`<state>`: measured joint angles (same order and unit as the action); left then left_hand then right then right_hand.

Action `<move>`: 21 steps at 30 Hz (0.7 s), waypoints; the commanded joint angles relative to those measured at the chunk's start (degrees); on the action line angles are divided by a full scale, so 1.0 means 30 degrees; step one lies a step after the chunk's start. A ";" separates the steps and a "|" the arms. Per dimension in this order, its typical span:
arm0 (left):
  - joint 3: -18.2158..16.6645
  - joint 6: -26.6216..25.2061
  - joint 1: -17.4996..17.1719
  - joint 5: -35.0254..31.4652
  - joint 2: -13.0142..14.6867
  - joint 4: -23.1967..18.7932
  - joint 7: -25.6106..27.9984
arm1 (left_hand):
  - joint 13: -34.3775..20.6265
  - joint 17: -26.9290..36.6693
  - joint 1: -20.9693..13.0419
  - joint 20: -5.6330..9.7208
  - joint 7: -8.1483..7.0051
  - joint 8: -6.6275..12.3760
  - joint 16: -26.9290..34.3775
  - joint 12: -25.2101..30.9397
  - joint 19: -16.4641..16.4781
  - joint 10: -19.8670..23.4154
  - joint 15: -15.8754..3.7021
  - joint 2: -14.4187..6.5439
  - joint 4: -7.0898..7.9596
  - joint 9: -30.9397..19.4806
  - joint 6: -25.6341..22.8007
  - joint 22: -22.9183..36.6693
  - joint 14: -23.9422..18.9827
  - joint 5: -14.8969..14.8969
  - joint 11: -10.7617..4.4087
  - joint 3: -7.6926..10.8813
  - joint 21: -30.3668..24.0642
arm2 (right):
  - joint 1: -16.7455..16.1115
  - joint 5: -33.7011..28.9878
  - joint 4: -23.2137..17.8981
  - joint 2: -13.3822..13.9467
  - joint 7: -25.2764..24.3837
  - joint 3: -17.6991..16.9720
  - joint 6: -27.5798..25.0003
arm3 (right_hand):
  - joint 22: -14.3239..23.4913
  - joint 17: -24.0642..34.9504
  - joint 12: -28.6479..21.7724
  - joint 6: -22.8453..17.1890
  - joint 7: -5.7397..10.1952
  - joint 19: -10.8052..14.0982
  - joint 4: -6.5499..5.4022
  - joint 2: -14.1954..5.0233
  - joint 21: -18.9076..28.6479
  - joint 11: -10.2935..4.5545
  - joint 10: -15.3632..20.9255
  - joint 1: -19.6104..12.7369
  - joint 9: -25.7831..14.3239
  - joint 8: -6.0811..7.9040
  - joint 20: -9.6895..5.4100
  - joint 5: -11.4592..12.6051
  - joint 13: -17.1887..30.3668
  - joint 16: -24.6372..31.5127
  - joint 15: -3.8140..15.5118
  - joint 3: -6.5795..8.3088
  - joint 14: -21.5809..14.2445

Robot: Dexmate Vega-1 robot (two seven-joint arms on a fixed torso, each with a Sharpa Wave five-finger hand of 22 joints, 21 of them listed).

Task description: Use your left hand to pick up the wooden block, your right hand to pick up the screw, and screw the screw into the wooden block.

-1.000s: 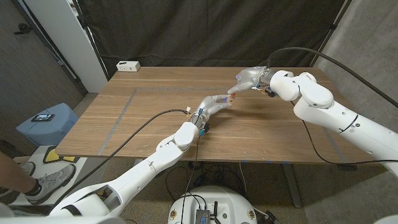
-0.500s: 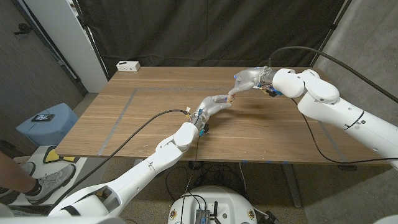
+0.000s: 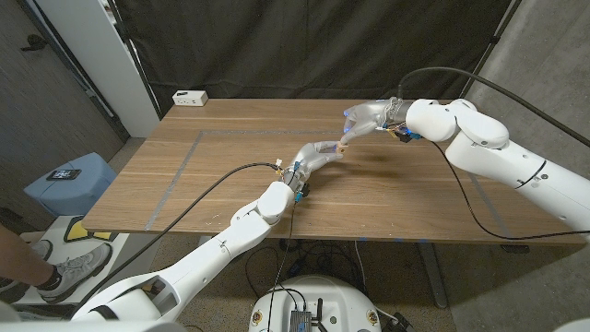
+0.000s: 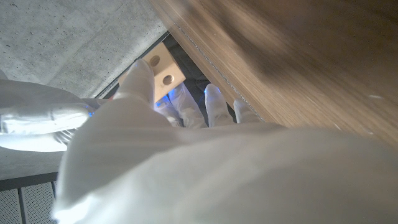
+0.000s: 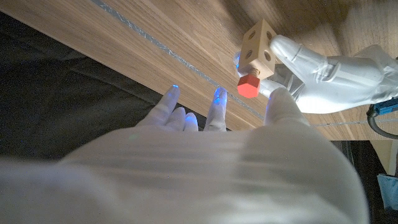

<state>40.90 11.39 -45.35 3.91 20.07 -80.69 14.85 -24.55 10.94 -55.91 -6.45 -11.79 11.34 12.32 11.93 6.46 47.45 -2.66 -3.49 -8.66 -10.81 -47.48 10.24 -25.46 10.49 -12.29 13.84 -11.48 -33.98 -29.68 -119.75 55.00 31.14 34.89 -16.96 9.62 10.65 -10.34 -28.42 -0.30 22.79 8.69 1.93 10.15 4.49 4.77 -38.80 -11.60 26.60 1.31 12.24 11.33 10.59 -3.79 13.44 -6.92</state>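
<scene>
Left fingers hold wooden block | screw in block

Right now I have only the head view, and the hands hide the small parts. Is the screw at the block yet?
Observer: Yes. The right wrist view shows the red screw partly in the wooden block.
Operator: What holds the block?
Observer: The left hand grips it, fingers wrapped behind it.
Operator: Am I gripping the screw?
Observer: I cannot tell. The right hand has its fingers spread, with the thumb close beside the screw.
</scene>
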 commanded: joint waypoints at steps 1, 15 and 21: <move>-0.0012 0.0049 0.0094 0.0040 -0.0038 0.0127 -0.0061 | -0.0081 -0.0002 0.0077 -0.0126 0.0003 0.0122 -0.0061 0.0071 0.0022 0.0009 -0.1622 -0.0136 0.0081 -0.0072 -0.0161 0.0063 -0.0053 0.0123 -0.0100 0.0090 -0.0043 | 0.0153 0.0400 0.0208 0.0130 0.0032 0.0053 0.0737 | -0.0027 0.0033 -0.0063 0.0131 0.0330 -0.0072 0.0324 0.0019 0.0092 -0.0077 -0.0290 -0.0618 -0.0025 -0.0123 -0.0009 0.0036 0.0089 0.0055 -0.0066 0.0202 0.0110; -0.0009 0.0035 0.0189 0.0061 -0.0055 0.0224 -0.0123 | -0.0090 -0.0007 0.0081 -0.0114 -0.0034 0.0127 -0.0055 0.0092 0.0022 0.0048 -0.1610 -0.0126 0.0074 -0.0072 -0.0172 0.0063 -0.0079 0.0117 -0.0096 0.0093 -0.0044 | 0.0207 0.0044 0.0835 -0.0234 -0.0507 0.0278 0.1109 | -0.0031 0.0023 -0.0298 -0.1403 0.1560 0.0081 0.0637 0.0390 0.0197 -0.0686 -0.0309 -0.3104 -0.0046 0.0187 -0.0082 0.0034 0.0076 0.0205 0.0267 0.1215 -0.0056; 0.0007 0.0051 0.0261 0.0068 -0.0075 0.0326 -0.0167 | -0.0090 -0.0005 0.0092 -0.0107 -0.0005 0.0136 -0.0057 0.0090 0.0025 0.0046 -0.1607 -0.0131 0.0079 -0.0072 -0.0192 0.0063 -0.0073 0.0116 -0.0098 0.0095 -0.0045 | 0.0235 -0.0076 0.0987 -0.0424 -0.0680 0.0367 0.1148 | -0.0027 0.0016 -0.0361 -0.2068 0.1635 0.0169 0.0584 0.0479 0.0219 -0.0808 -0.0133 -0.3573 -0.0084 0.0405 -0.0112 -0.0011 0.0074 0.0241 0.0376 0.1419 -0.0187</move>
<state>40.87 11.46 -44.93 4.03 19.98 -80.20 14.56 -24.55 10.94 -55.69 -6.45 -11.83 11.45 12.32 11.92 6.46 47.45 -2.66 -3.70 -8.54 -10.81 -47.47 10.24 -25.46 10.43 -12.29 13.96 -11.47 -33.50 -29.11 -117.78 54.59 30.20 35.45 -14.21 9.33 10.66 -11.03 -33.79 4.40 22.71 10.42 3.23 10.42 2.44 3.99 -48.65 -11.61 27.20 1.24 12.24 11.33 10.86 -3.05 17.19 -7.26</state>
